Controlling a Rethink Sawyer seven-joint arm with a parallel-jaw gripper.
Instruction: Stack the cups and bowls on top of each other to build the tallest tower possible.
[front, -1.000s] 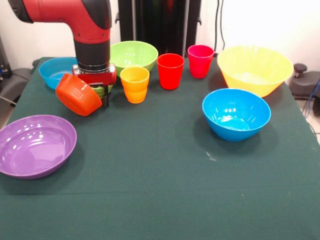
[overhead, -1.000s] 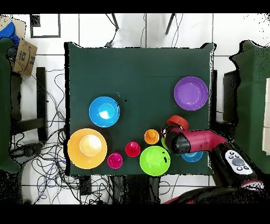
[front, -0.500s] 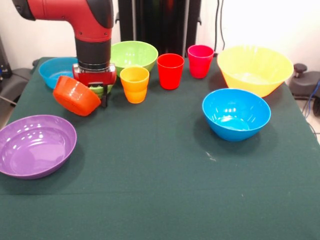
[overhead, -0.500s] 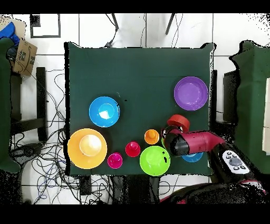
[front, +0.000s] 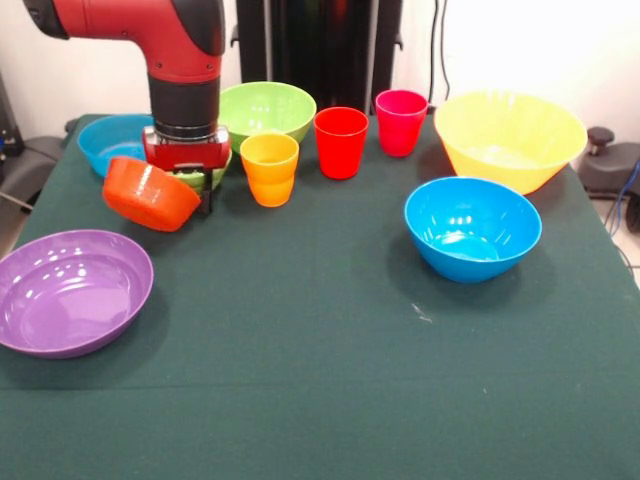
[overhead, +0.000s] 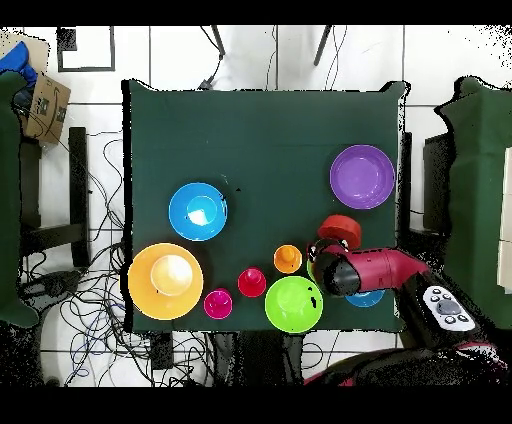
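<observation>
My gripper (front: 192, 195) is shut on the rim of a small orange bowl (front: 148, 195), which hangs tilted just above the cloth at the back left. From overhead the orange bowl (overhead: 340, 231) sticks out past the gripper (overhead: 330, 250). A small green bowl (front: 207, 178) sits partly hidden behind the gripper. To its right stand a yellow-orange cup (front: 270, 168), a red cup (front: 341, 142) and a pink cup (front: 401, 121), each on its own. No tower shows.
A large green bowl (front: 266, 108) and a blue bowl (front: 112, 142) sit at the back. A purple shallow bowl (front: 72, 291) lies front left. A second blue bowl (front: 472, 228) and a large yellow bowl (front: 510, 138) are on the right of the green table (front: 320, 380).
The gripper has moved slightly with the orange bowl, which has shifted a little left in the front view and tilts less steeply. The other cups and bowls have not moved.
</observation>
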